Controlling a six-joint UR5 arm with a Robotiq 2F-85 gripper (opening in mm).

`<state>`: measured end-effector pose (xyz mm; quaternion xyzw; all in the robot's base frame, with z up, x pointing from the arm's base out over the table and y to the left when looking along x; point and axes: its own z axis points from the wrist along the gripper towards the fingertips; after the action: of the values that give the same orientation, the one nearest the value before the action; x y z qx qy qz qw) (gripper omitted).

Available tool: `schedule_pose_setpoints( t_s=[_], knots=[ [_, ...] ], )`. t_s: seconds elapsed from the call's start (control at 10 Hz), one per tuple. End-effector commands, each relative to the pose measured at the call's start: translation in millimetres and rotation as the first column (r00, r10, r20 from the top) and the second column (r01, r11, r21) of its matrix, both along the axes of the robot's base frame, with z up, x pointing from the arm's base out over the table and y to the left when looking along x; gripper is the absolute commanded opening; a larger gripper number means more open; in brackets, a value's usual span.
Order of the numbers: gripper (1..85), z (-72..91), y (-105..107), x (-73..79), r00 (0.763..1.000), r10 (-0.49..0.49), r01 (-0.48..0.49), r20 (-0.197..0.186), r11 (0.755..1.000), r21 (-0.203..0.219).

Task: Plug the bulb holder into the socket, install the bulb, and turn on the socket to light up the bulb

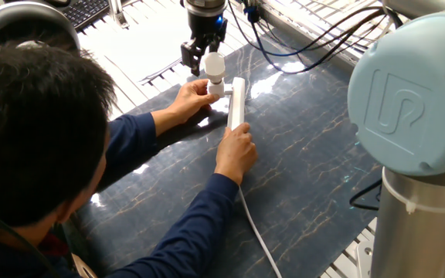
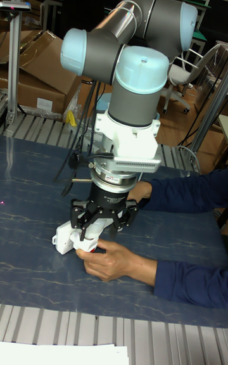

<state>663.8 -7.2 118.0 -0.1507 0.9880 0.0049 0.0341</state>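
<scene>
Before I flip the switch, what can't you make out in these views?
- Socket switch: fixed view, too small; tall view, hidden by a hand.
- Bulb seating in the bulb holder: the joint shows, but not how tight it is.
- Tool contact: fixed view, unclear; tall view, blocked by the tool body.

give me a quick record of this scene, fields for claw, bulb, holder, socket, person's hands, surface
claw: open, beside the bulb, fingers not around its dome; contact unclear
bulb: upright, seated on the bulb holder, not lit
bulb holder: beside the far end of the socket, steadied by a hand
socket: long white strip lying flat, cord trailing toward the near edge
person's hands: one hand at the holder, the other hand pressing on the strip's near end
surface: dark blue marbled table
</scene>
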Motion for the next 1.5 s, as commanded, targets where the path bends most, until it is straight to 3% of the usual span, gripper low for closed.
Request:
schedule_pose_setpoints(
  t_s=[0.0, 0.2, 0.4, 0.5, 0.7, 0.9, 1.0, 1.3, 1.4],
  knots=[
    [66.3, 0.1, -0.5, -4.4, 0.991, 0.132, -0.133, 0.015, 0.991, 0.023],
    [69.0, 1.2, 7.3, -10.8, 0.99, 0.137, -0.138, 0.003, 0.99, 0.038],
    [69.0, 2.9, 7.3, -15.9, 0.976, 0.218, -0.218, -0.002, 0.975, 0.041],
    [69.0, 2.0, -2.1, -12.9, 0.948, 0.319, -0.319, 0.013, 0.948, -0.001],
    [69.3, -1.4, -3.8, -16.0, 0.899, 0.437, -0.437, 0.025, 0.899, -0.012],
    [70.0, -1.0, -2.7, -19.4, 0.885, 0.466, -0.466, 0.016, 0.885, -0.012],
    [70.3, -1.2, -2.2, -21.5, 0.864, 0.504, -0.504, 0.01, 0.864, -0.01],
    [68.3, -4.6, 2.3, -15.1, 0.742, 0.669, -0.668, 0.038, 0.743, -0.04],
    [66.3, -6.6, 1.4, -10.0, 0.682, 0.73, -0.727, 0.044, 0.684, -0.066]
  ],
)
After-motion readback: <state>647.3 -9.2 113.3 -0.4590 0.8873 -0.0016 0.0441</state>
